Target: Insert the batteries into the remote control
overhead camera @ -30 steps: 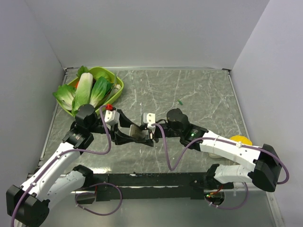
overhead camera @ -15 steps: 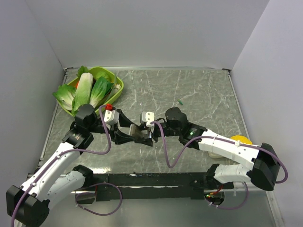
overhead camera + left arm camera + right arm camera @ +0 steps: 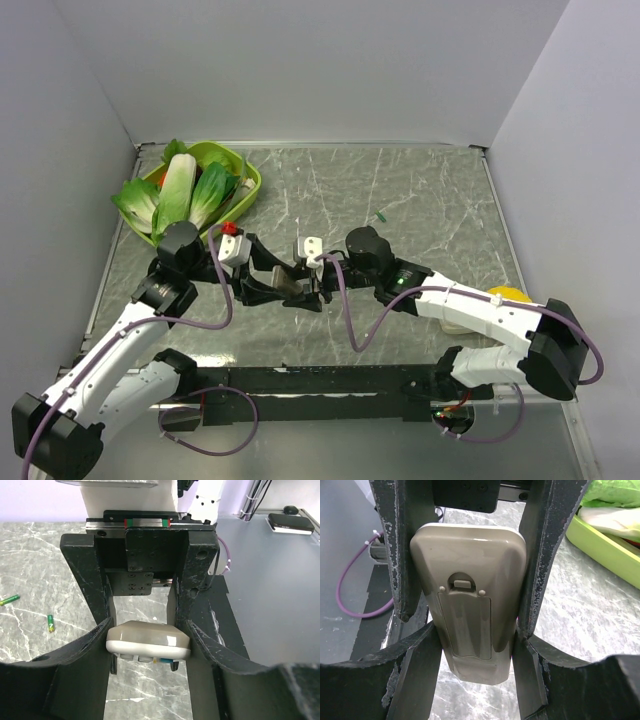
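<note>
The remote control (image 3: 297, 281) hangs above the middle of the table, gripped from both sides. In the right wrist view its grey-brown back (image 3: 470, 595) with the shut battery cover faces the camera. My right gripper (image 3: 475, 650) is shut on its near end. My left gripper (image 3: 148, 645) is shut on the remote control (image 3: 148, 639) seen end-on, with the white button face downward. In the top view the left gripper (image 3: 288, 286) and right gripper (image 3: 313, 279) meet at the remote. Two green batteries (image 3: 9, 600) (image 3: 50, 623) lie on the marble table; one battery (image 3: 382, 216) shows farther back right.
A green tray (image 3: 250, 192) of leafy vegetables (image 3: 180, 190) stands at the back left, and its rim (image 3: 600, 545) shows in the right wrist view. A yellow object (image 3: 507, 296) and a cream-white lump (image 3: 455, 325) lie by the right arm. Grey walls enclose the table.
My right arm has stayed almost still, holding the remote at the left gripper. The left fingers have narrowed onto the remote.
</note>
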`<state>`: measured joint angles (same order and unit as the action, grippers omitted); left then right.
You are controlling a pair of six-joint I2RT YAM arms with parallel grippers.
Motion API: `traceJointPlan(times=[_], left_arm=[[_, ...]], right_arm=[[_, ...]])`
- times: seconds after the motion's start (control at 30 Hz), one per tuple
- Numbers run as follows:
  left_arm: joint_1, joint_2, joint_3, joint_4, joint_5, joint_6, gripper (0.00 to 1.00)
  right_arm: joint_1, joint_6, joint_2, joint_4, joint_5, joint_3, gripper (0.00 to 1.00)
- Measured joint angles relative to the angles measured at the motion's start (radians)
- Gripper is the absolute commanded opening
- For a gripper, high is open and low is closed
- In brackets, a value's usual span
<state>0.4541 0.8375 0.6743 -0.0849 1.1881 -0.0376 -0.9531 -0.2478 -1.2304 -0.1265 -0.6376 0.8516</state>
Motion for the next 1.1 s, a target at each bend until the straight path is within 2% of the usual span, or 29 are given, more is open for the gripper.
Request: traceJointPlan(times=[0.07,0.1,0.17,0.2,0.23,0.27,0.33,0.37,0.57,0.73,0.9,1.1], left_arm=[[0.0,-0.003,0.0,0.0,-0.003,0.0,0.08],[0.0,-0.005,0.0,0.0,-0.004,0.0,0.06],[0.001,-0.011,-0.001,0.0,-0.008,0.001,0.03],[0.001,-0.015,-0.003,0.0,-0.011,0.002,0.03],[0.002,-0.02,-0.008,-0.002,-0.016,0.002,0.03],[0.003,-0.027,-0.014,-0.006,-0.023,0.003,0.03],[0.005,-0.043,-0.032,-0.019,-0.043,0.003,0.03],[0.005,-0.054,-0.048,-0.028,-0.061,0.0,0.03],[0.019,-0.082,-0.15,-0.105,-0.16,0.023,0.02],[0.038,-0.087,-0.167,-0.188,-0.227,0.046,0.02],[0.05,-0.087,-0.167,-0.253,-0.253,0.066,0.02],[0.053,-0.087,-0.167,-0.277,-0.269,0.079,0.02]], right_arm=[[0.0,0.004,0.001,-0.002,0.0,0.0,0.02],[0.0,0.004,0.002,-0.002,0.0,0.0,0.23],[0.003,0.008,0.005,-0.002,0.0,0.0,0.38],[0.005,0.012,0.007,-0.002,0.0,0.0,0.51],[0.005,0.02,0.01,0.001,0.001,0.0,0.58],[0.008,0.028,0.014,0.006,0.001,0.0,0.7],[0.016,0.069,0.024,0.023,0.006,0.0,0.8],[0.026,0.104,0.032,0.03,0.019,0.0,0.89],[0.13,0.371,0.113,0.137,0.161,0.041,0.96],[0.138,0.542,0.127,0.237,0.272,0.167,0.96],[0.137,0.665,0.112,0.251,0.289,0.196,0.96],[0.128,0.716,0.055,0.287,0.289,0.196,0.95]])
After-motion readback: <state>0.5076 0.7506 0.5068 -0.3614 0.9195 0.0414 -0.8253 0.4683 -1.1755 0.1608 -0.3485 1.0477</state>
